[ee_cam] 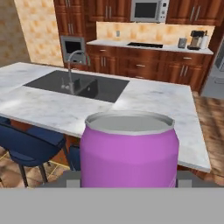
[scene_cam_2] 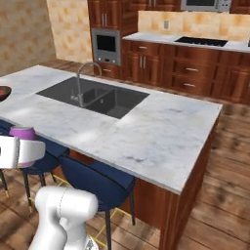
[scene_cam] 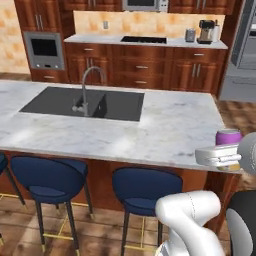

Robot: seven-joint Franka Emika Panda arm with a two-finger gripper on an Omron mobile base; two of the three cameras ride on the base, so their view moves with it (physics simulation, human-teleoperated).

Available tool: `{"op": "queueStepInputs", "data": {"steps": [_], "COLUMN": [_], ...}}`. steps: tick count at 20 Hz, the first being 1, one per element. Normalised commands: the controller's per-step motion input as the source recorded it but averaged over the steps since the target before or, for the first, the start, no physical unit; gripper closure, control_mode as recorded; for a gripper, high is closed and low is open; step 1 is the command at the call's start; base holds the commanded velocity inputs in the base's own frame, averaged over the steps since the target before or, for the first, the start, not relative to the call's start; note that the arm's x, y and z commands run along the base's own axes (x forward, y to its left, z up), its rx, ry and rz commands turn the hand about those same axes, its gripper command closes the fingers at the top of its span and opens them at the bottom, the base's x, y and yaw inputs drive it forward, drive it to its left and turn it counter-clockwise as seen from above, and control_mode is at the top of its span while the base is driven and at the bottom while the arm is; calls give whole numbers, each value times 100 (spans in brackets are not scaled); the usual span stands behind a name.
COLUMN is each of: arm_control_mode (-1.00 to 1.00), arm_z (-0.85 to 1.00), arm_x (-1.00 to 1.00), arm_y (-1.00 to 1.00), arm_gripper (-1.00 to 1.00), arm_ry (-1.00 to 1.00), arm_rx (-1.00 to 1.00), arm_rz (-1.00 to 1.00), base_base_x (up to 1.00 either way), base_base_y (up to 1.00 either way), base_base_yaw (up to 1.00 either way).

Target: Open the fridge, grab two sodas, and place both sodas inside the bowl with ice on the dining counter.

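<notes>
So the fingers are pinching the can, a pink-purple soda, and it stands upright in the grip. In the left base view it's at the right edge of the frame, just past the near right corner of the tabletop. Hand view has the can bottom center, silver top facing up. The bowl peeks in at the left edge of the right base view. Sink sits upper left of the marble.
</notes>
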Motion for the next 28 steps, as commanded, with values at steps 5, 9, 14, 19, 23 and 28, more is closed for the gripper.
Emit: {"op": "queueStepInputs", "data": {"steps": [5, 9, 14, 19, 23, 28], "arm_control_mode": [100, 100, 100, 100, 100, 100], "arm_z": [0, 0, 0, 0, 0, 0], "arm_x": [0, 0, 0, 0, 0, 0], "arm_y": [0, 0, 0, 0, 0, 0], "arm_gripper": [100, 100, 100, 100, 100, 100], "arm_ry": [0, 0, 0, 0, 0, 0], "arm_rx": [0, 0, 0, 0, 0, 0], "arm_rz": [0, 0, 0, 0, 0, 0], "base_base_x": [13, 10, 9, 8, 14, 29], "base_base_y": [100, 100, 100, 100, 100, 100], "base_base_yaw": [-18, -18, -18, -19, -19, -22]}}
